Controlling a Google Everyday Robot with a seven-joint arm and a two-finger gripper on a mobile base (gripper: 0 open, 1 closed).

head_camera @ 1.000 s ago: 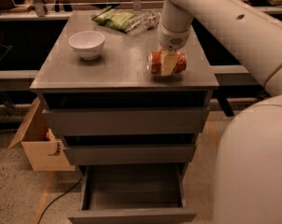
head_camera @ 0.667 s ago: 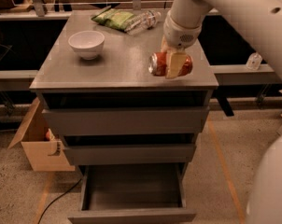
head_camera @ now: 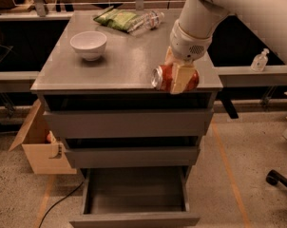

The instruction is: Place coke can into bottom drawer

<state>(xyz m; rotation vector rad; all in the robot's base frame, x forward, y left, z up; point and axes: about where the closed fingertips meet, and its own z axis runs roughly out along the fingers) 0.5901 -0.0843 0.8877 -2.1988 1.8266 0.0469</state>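
In the camera view, the gripper (head_camera: 179, 80) is at the front right edge of the bench (head_camera: 129, 63), clamped around the coke can (head_camera: 163, 77). The can is held on its side with a silver end facing left. It seems to be just clear of the bench top, though contact is hard to judge. Below, the bottom drawer (head_camera: 134, 219) stands pulled open, with the two upper drawers (head_camera: 127, 123) above it. A white bowl (head_camera: 88, 44), a green snack bag (head_camera: 116, 19) and a clear plastic bottle (head_camera: 148, 20) sit farther back.
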